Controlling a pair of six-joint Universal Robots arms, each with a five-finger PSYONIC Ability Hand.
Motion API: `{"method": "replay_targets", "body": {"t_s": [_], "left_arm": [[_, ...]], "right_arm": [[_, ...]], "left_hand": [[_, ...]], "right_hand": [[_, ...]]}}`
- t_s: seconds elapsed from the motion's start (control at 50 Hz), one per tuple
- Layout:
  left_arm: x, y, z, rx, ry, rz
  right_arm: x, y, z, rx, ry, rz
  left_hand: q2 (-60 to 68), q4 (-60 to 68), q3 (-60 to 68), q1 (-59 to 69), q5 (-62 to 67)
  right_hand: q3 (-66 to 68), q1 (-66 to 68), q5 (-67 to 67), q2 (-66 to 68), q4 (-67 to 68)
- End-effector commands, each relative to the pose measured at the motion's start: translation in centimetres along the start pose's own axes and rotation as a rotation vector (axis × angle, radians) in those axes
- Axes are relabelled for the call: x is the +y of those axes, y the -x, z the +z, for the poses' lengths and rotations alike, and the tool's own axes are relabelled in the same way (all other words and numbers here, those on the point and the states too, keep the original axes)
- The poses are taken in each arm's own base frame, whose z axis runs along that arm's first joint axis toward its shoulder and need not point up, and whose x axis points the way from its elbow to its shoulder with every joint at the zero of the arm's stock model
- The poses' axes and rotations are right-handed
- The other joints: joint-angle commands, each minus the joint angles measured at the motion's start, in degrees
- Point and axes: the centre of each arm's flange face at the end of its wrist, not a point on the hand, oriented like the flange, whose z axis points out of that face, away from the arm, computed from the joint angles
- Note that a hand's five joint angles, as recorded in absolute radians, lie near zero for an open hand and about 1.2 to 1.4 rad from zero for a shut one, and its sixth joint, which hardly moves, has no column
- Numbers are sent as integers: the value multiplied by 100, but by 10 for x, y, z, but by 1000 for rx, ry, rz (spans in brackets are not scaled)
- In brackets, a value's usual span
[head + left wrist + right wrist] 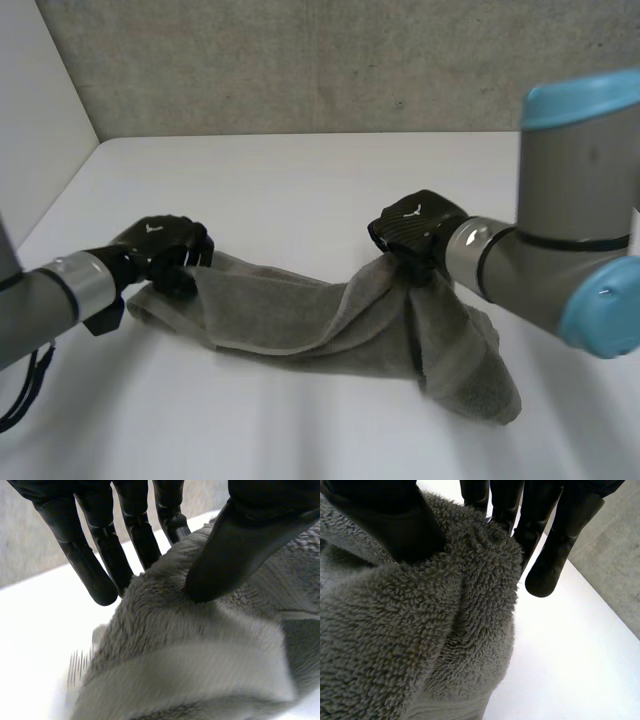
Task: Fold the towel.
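A grey towel (300, 315) lies bunched across the white table (300, 180), sagging between my two hands. My left hand (165, 250) pinches the towel's left end; in the left wrist view its thumb (235, 550) presses the towel (200, 650) against the fingers (95, 565). My right hand (415, 230) holds the right part of the towel, lifted a little, and the rest of that end hangs down and spreads on the table. The right wrist view has the thumb (395, 525) and the fingers (555, 545) squeezing a thick fold of towel (420, 630).
A grey concrete wall (330, 60) rises behind the table's far edge. A white side panel (40, 120) stands at the left. My right arm (570, 230) reaches in large at the right. Bare table lies behind the towel.
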Motion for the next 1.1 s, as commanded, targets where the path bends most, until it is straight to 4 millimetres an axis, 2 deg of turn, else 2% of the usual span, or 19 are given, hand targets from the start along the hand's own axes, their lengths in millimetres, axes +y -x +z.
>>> {"method": "replay_targets", "body": {"t_s": [0.02,0.04,0.06,0.1,0.22,0.26,0.32,0.34,0.38,0.42,0.6,0.68,0.76,0.86,0.94,0.98,1.0,1.04,1.1], "left_arm": [[19,22,32,-137,66,-7],[19,22,32,-137,66,-7],[17,22,32,-148,62,-3],[13,20,31,-152,53,6],[-9,10,11,-156,-1,32],[-13,-6,-5,-135,-31,39],[-17,-17,-14,-117,-65,47],[-20,-30,-22,-91,-98,62],[-18,-49,-34,-59,-141,90],[-14,-55,-37,-49,-148,97],[16,-101,-28,77,-83,124],[25,-105,-20,68,-53,128],[36,-95,-4,-65,0,133],[43,-98,7,-113,24,150],[48,-101,11,-104,36,154],[48,-99,14,-114,34,154],[48,-99,14,-114,34,154],[45,-98,15,-120,14,157],[42,-96,15,-131,-6,153]], "right_arm": [[23,5,35,91,-5,82],[23,5,35,91,-5,82],[24,5,35,105,-2,81],[25,5,34,110,5,81],[25,4,31,121,5,81],[25,2,29,126,6,84],[26,1,29,126,9,86],[27,0,28,130,11,88],[27,-3,27,135,13,92],[28,-4,26,139,15,94],[34,-5,22,142,19,103],[39,-2,21,136,23,102],[44,2,19,130,22,98],[49,8,15,100,22,95],[52,10,14,86,25,98],[56,12,12,77,28,102],[56,12,12,77,28,102],[58,12,11,75,25,103],[58,13,10,74,23,103]], "left_hand": [[-4952,-4959,-5097,-4907,-5038],[-4965,-4972,-5110,-4920,-5052],[-6065,-6072,-6209,-6019,-6151],[-6709,-6715,-6853,-6663,-6795],[-6030,-6037,-6175,-5985,-6116],[-5388,-5395,-5532,-5342,-5474],[-5268,-5275,-5413,-5223,-5355],[-5135,-5142,-5280,-5090,-5221],[-5134,-5141,-5278,-5088,-5220],[-5134,-5141,-5278,-5088,-5220],[-5234,-5241,-5379,-5189,-5321],[-5218,-5225,-5363,-5173,-5304],[-5184,-5191,-5329,-5139,-5271],[-5034,-5041,-5178,-4988,-5120],[-3889,-3896,-4034,-3844,-3975],[-1763,-1770,-1908,-1718,-1849],[-1753,-1760,-1897,-1708,-1839],[-64,-70,-208,-18,-150],[264,257,119,309,177]], "right_hand": [[576,521,515,554,308],[576,521,515,554,308],[576,521,515,554,308],[576,521,515,554,308],[576,521,515,554,308],[576,521,515,554,308],[576,521,515,554,308],[576,521,515,554,308],[576,521,515,554,308],[576,521,515,554,308],[576,521,515,554,308],[576,521,515,554,308],[576,521,515,554,308],[576,521,515,554,308],[576,521,515,554,308],[576,521,515,554,308],[576,521,515,554,308],[576,521,515,554,308],[576,521,515,554,308]]}}
